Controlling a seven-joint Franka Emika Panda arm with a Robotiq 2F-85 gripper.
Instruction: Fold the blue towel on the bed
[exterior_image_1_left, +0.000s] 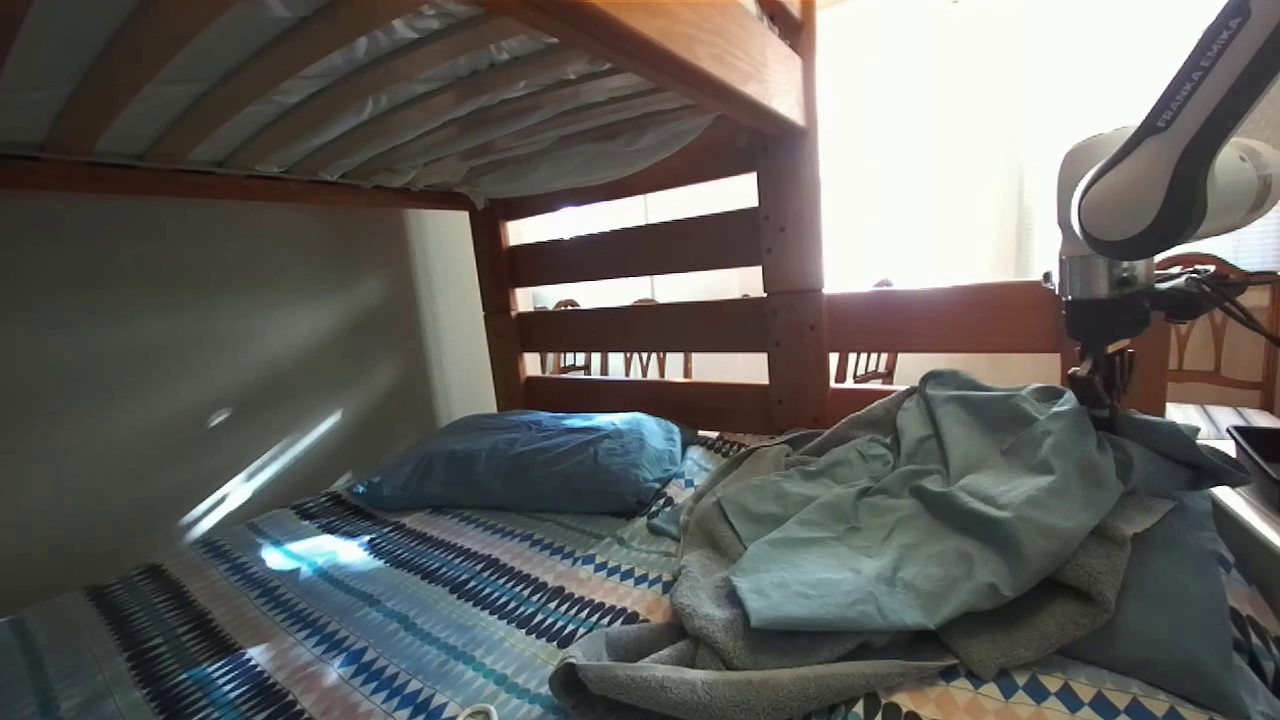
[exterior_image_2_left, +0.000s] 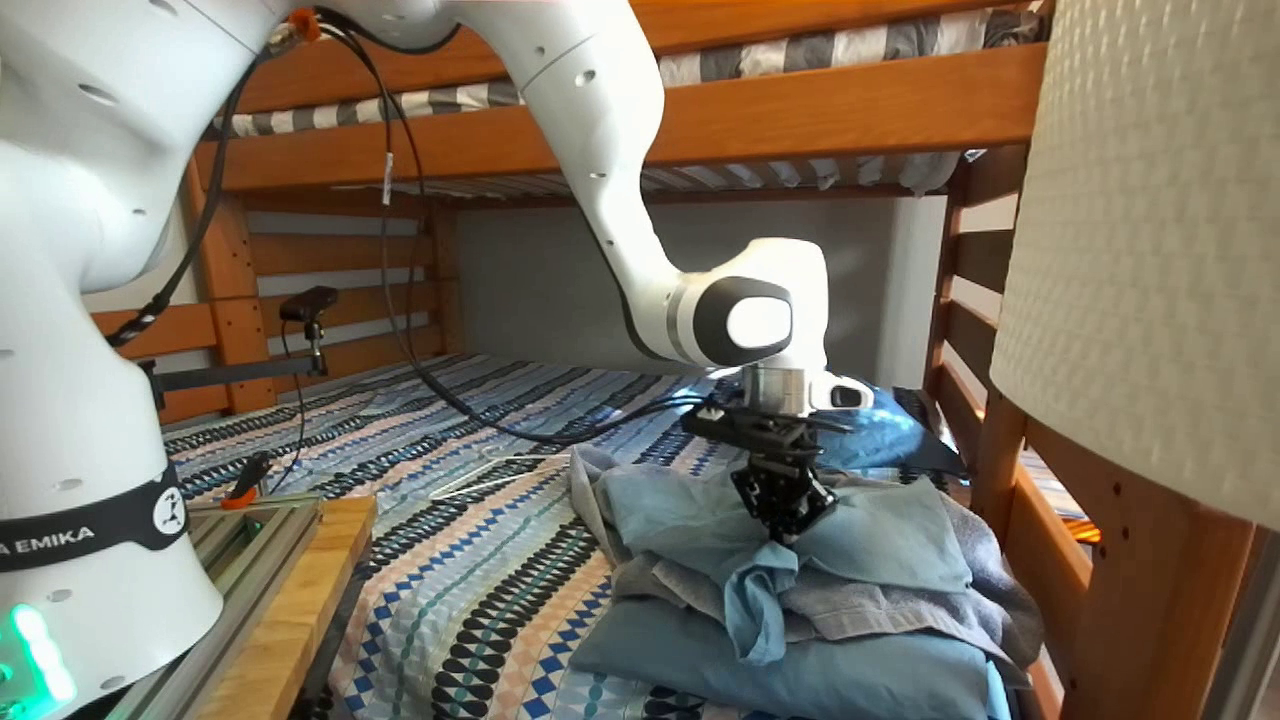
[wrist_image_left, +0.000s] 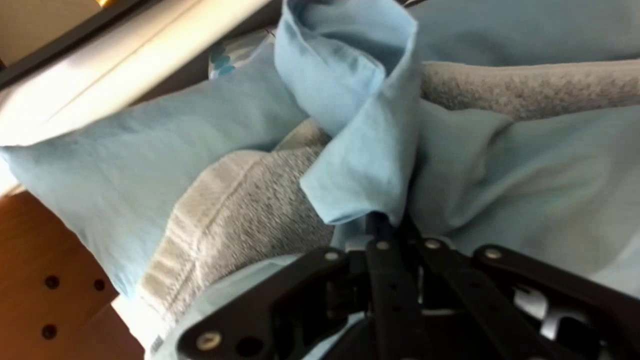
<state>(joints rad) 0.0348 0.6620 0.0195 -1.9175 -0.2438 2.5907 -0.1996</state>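
One twisted fold of the large, crumpled, soft grey-blue cloth towel (exterior_image_1_left: 930, 520) sits clamped between black metal jaws, likely gripped so it can be turned over; I see the rest heaped on the brown slatted wooden bunk bed (exterior_image_1_left: 640, 250)

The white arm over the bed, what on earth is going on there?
It's a robot arm, apparently here to fold the blue towel on the bunk bed. Its gripper is closed on a bunched bit of that towel. The rest lies rumpled over fuzzy grey fabric, not yet neatly folded.
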